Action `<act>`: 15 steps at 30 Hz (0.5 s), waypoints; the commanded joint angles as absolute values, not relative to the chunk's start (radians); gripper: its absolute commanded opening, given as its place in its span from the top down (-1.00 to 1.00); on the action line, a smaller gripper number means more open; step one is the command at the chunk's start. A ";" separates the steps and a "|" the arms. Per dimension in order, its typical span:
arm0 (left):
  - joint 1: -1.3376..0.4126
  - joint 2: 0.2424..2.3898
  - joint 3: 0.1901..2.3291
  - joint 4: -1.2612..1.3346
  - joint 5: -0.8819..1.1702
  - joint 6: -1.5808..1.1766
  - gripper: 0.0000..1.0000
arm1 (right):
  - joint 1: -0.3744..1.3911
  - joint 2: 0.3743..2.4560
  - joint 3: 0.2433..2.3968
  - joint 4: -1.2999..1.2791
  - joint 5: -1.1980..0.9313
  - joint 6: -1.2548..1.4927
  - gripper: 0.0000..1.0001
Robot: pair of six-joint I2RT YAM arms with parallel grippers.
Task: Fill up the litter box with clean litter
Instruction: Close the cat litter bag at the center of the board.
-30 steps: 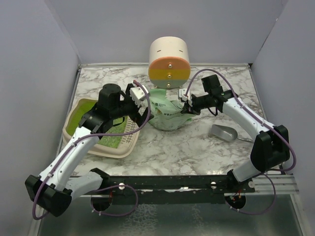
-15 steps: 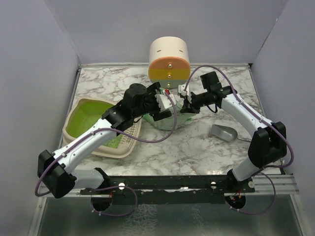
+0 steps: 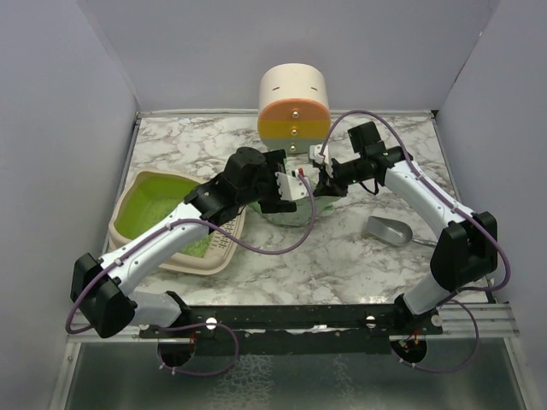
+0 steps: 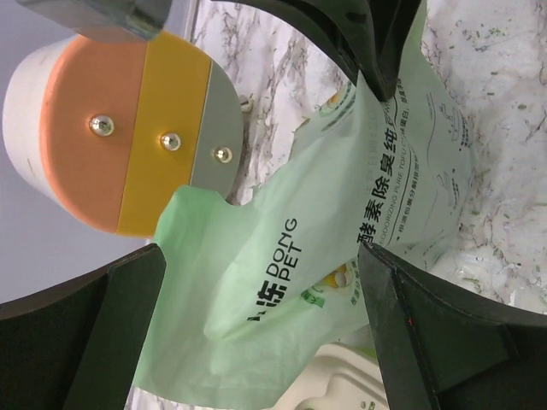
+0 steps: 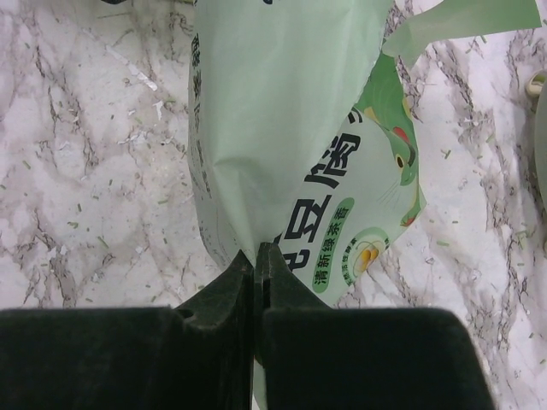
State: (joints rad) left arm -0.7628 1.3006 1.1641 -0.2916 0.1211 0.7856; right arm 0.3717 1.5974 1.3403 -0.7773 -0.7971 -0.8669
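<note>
**Pinching thin film risks a spill**

My right pincer is clamped on a fold of the mint bag, toward the far edge of the worktop. My left pincer gapes wide beside it. If the film slips or tears, litter lands short of the litter box at the left edge.

Left claw wide open, right claw pinched shut, both arms stretched inward.

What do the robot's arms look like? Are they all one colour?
No. The left arm and right arm have white tube sections with chunky black joints, and a thin purple cable loops along each. Their fingers are black.
</note>
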 commanded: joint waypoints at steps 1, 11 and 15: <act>-0.770 1.279 1.132 -0.344 0.157 0.780 -0.98 | 0.359 1.592 1.393 -0.775 -0.842 -0.834 0.99; -0.759 1.393 1.100 -0.305 0.063 0.830 -0.98 | 0.322 1.594 1.373 -0.775 -0.879 -0.858 0.99; -0.712 1.404 1.118 -0.256 0.080 0.833 -0.98 | 0.306 1.587 1.360 -0.792 -0.891 -0.889 0.98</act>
State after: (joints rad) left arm -0.7540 1.3933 1.0878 -0.3016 0.0967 0.8154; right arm 0.3382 1.6047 1.3407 -0.7773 -0.8276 -0.8650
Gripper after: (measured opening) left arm 0.989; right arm 0.012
